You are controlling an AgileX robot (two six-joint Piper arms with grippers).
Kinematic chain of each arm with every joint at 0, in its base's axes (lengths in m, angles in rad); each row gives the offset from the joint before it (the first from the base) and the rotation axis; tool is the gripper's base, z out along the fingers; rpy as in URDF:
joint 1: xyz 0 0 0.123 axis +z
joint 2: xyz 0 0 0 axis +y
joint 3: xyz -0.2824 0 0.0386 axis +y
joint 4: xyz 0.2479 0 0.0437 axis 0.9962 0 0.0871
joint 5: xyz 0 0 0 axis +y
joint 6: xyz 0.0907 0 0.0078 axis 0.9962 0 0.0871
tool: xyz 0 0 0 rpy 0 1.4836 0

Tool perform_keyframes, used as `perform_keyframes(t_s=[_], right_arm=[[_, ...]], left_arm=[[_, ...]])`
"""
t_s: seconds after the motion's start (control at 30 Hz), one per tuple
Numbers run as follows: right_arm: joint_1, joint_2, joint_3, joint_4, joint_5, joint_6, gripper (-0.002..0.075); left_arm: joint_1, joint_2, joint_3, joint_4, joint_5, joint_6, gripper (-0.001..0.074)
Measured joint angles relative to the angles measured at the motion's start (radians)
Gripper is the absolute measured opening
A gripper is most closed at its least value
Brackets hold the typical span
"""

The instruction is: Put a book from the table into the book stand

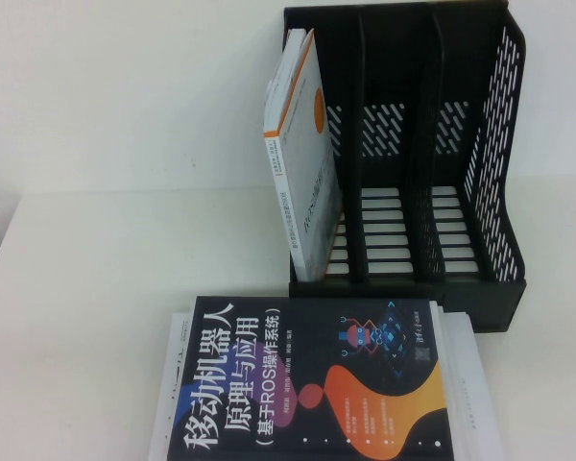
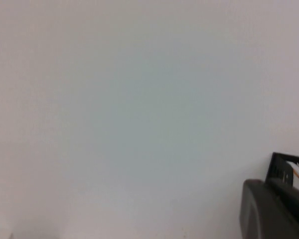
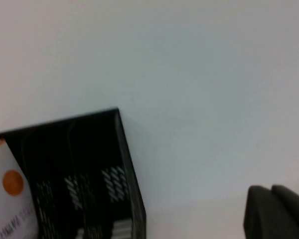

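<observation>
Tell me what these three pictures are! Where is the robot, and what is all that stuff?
A robot with two arms took them. The big picture looks down from a camera above the white table. A dark book lies flat there on a white book. Behind it stands a black book stand with another white book leaning in its left slot. The other two pictures come from cameras on the arms' wrists. The dark lump in each corner is part of the left gripper or the right gripper. Neither holds anything.
</observation>
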State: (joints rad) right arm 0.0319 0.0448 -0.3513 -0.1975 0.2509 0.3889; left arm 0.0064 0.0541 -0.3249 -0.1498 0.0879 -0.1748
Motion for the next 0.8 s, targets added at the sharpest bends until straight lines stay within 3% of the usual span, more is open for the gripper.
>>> perform_keyframes(t_s=[0.13,0.33,0.57,0.8], right_arm=[[0.000,0.153,-0.193,0.082,0.328,-0.045,-0.0002],[0.000,0.416,-0.362,0.354,0.630,-0.320,-0.0003],[0.000,0.708,-0.372,0.527,0.674,-0.521,-0.0003],[0.030,1.026,-0.377,0.981,0.605,-0.914,0.0000]], left_arm=[[0.000,0.092,-0.059,-0.032,0.051,0.008,-0.0002],[0.000,0.267,-0.081,-0.177,0.088,-0.035,-0.0002],[0.000,0.559,-0.189,-0.195,0.382,0.043,-0.0002],[0.000,0.796,-0.212,-0.328,0.467,0.070,-0.0002]])
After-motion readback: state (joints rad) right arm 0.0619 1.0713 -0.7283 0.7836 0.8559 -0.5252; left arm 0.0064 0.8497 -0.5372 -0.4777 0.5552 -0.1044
